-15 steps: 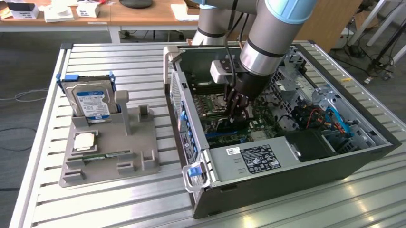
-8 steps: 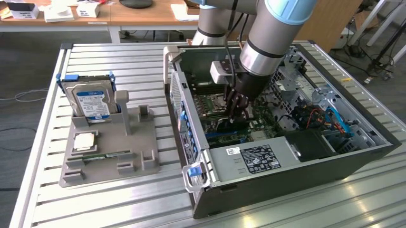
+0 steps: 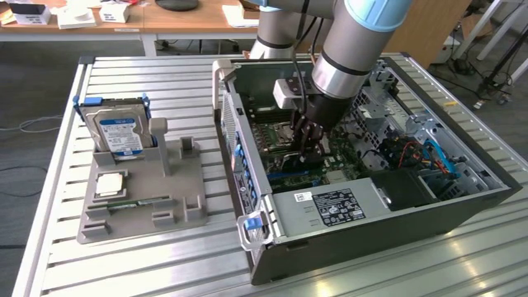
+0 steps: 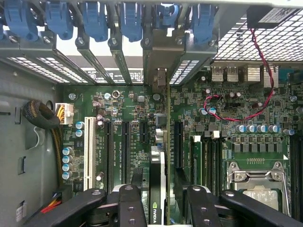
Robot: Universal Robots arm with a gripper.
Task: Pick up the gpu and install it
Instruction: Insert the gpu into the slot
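Little can be read. The power supply carries a black-and-white label of fine print with a small white sticker beside it, and the hard drive has a blue-and-white label, none of it legible. White lettering runs beside the slots on the motherboard, too small to make out, and a small logo on the gpu reads NVIDIA.
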